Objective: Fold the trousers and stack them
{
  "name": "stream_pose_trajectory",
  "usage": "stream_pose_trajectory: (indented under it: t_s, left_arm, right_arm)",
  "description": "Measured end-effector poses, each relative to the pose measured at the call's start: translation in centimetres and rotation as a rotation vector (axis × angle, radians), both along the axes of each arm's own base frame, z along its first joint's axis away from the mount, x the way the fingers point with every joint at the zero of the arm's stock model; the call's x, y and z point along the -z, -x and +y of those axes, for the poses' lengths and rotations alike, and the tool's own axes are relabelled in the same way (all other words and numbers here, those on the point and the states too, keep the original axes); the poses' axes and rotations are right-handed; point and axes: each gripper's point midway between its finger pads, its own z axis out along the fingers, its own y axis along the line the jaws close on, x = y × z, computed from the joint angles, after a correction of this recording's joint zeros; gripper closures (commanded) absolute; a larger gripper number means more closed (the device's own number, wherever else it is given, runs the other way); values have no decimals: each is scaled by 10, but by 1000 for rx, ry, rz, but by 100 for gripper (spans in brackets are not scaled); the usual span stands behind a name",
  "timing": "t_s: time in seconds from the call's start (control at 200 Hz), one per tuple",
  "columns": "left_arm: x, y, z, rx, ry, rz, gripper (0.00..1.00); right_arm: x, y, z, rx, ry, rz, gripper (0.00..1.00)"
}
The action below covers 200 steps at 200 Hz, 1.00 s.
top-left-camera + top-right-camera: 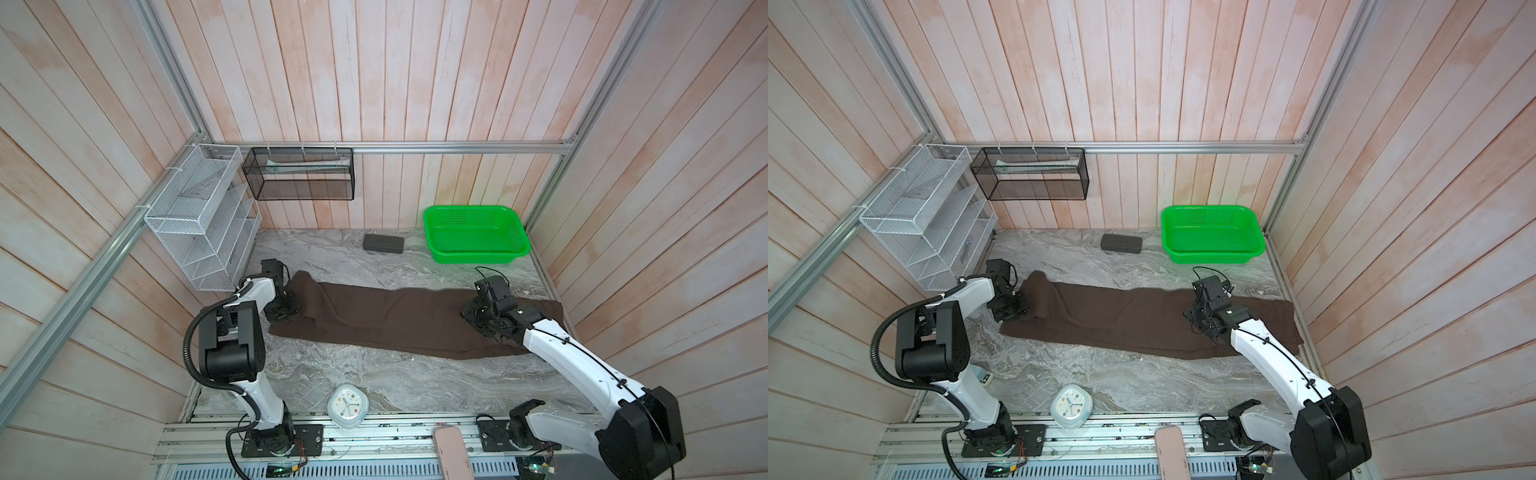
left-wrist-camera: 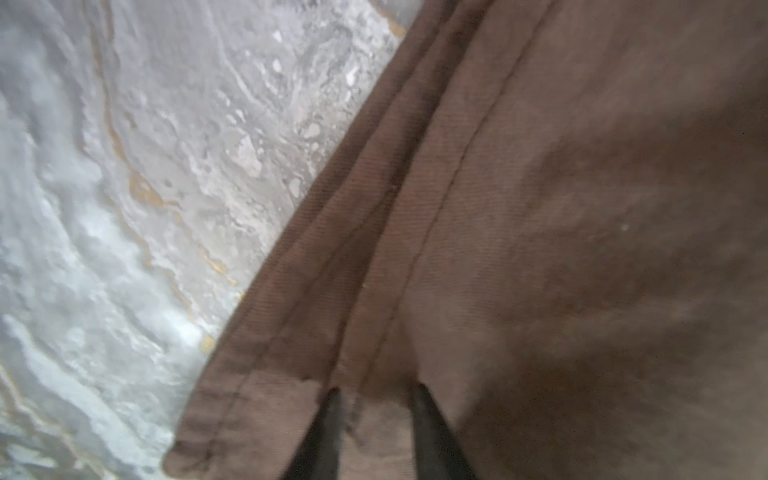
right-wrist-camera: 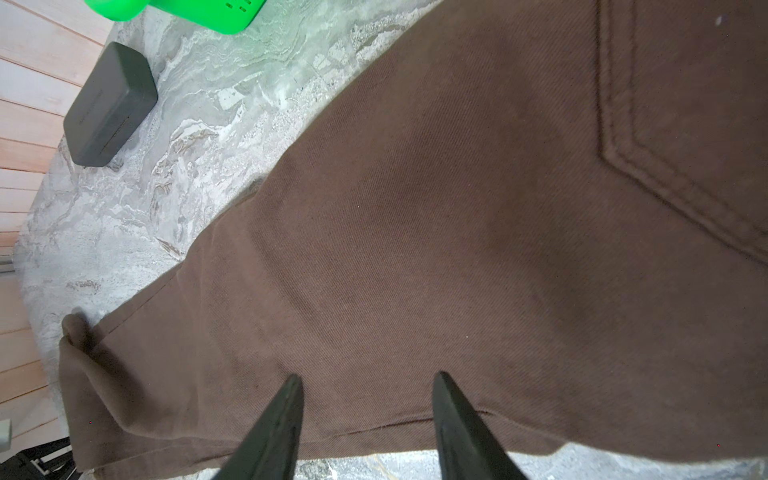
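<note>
Here the trousers (image 1: 395, 320) lie stretched flat across the middle of the bench (image 1: 374, 382), running from left to right, with the leg ends at the left and the wider pocket end at the right, close to the right wall. At the left end the cloth is slightly rumpled, and its far corner bulges up a little. The left arm (image 1: 253, 291) reaches down to that end. In its wrist view the left jaws stand only narrowly apart at the hem, with a pinch of brown cloth between the dark fingers (image 2: 328, 424) and creases running away from it, and they are still closing on the trousers. The right arm (image 1: 552, 345) comes over the right end. The right jaws stand about half open and hold nothing. Their fingers (image 3: 286, 411) point down at smooth cloth near the near edge; the tips are held clear above it. A stitched pocket (image 3: 685, 124) shows beside them. A green basket (image 1: 473, 254) sits in the far right corner, with a dark grey case (image 1: 383, 243) just left of it, both apart from the trousers. A white clock (image 1: 347, 405) rests at the near edge.
</note>
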Motion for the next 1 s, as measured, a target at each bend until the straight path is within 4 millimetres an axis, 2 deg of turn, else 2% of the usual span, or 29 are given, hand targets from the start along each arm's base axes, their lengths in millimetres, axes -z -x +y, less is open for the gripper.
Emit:
stream_pose_trajectory:
  t_s: [0.105,0.295,0.5,0.605,0.815,1.0]
  left_arm:
    - [0,0,4,-3,-14,1,80]
    - [0,0,7,1,-23,1,100]
    - [-3,2,8,5,-29,-1,100]
    - [-19,6,13,4,-64,-17,100]
    - [-68,23,37,-27,-200,-58,100]
    - [-67,39,60,-60,-298,16,100]
  right_arm:
    - [0,0,0,0,0,-1,48]
    - [0,0,0,1,-1,-1,48]
    - [-1,0,0,1,-4,-7,48]
    - [-1,0,0,0,-5,-11,48]
    - [-2,-2,0,-8,-4,-22,48]
    - [0,-3,-5,-4,4,-19,48]
